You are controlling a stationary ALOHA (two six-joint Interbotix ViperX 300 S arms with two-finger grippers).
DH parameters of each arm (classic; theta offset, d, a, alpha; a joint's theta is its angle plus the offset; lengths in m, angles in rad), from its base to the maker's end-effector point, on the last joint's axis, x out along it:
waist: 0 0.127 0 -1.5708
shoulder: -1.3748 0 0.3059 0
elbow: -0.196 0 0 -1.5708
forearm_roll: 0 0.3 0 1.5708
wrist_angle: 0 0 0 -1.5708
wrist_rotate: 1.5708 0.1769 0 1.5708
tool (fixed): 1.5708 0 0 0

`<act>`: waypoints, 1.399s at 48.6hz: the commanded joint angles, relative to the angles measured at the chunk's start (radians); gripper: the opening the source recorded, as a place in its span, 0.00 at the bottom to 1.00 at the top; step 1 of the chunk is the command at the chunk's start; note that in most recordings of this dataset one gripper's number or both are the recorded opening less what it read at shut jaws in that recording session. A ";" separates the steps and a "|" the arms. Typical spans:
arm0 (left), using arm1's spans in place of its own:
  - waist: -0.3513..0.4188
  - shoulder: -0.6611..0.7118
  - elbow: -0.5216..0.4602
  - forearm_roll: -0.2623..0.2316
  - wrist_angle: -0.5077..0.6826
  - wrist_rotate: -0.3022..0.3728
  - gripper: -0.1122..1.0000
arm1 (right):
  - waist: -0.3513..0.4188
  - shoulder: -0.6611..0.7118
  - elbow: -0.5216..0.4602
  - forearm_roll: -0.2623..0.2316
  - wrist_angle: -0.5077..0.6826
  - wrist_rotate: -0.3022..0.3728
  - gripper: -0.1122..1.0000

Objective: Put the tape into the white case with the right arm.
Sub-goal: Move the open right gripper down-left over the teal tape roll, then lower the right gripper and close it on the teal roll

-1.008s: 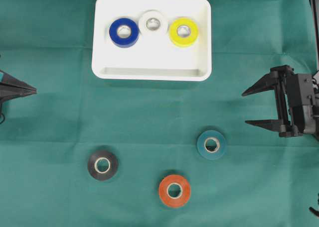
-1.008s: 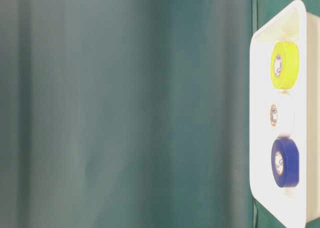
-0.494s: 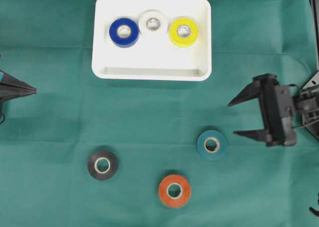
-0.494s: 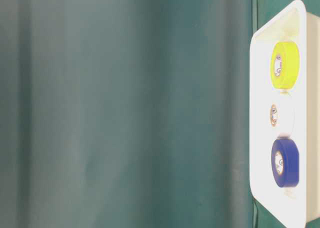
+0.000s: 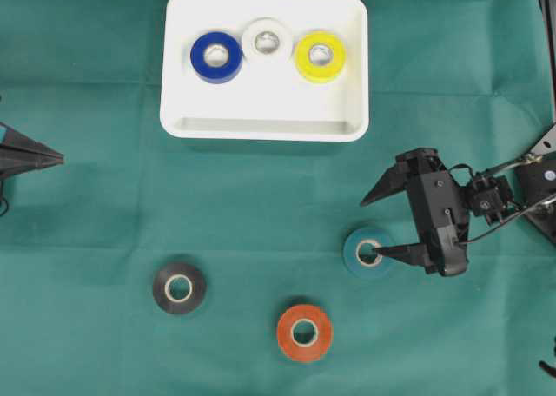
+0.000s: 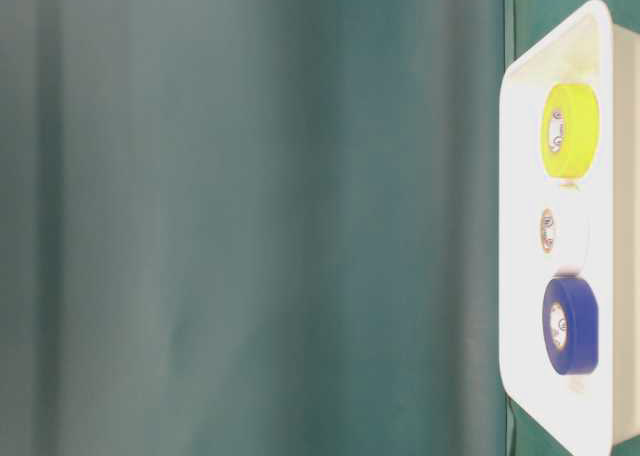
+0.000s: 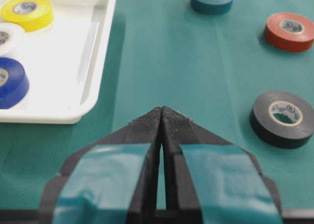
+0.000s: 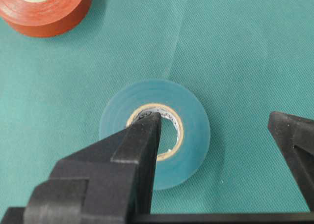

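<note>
right gripper (image 5: pixel 371 228) has its jaws wide open over the teal tape roll (image 5: pixel 368 253) on the tabletop, one tip at the roll's core, well below the white case (image 5: pixel 265 127); left gripper (image 7: pixel 161 117) jaws are closed.

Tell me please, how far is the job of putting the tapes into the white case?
Done: the blue tape, white tape and yellow tape lie in the white case. In hand: the open right gripper hangs over the teal tape, one finger above its hole, not closed on it. Left: the teal, black tape and orange tape sit on the cloth.
</note>
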 commanded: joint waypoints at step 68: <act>0.000 0.009 -0.011 0.000 -0.006 0.000 0.10 | 0.003 0.155 -0.086 -0.002 0.028 0.011 0.33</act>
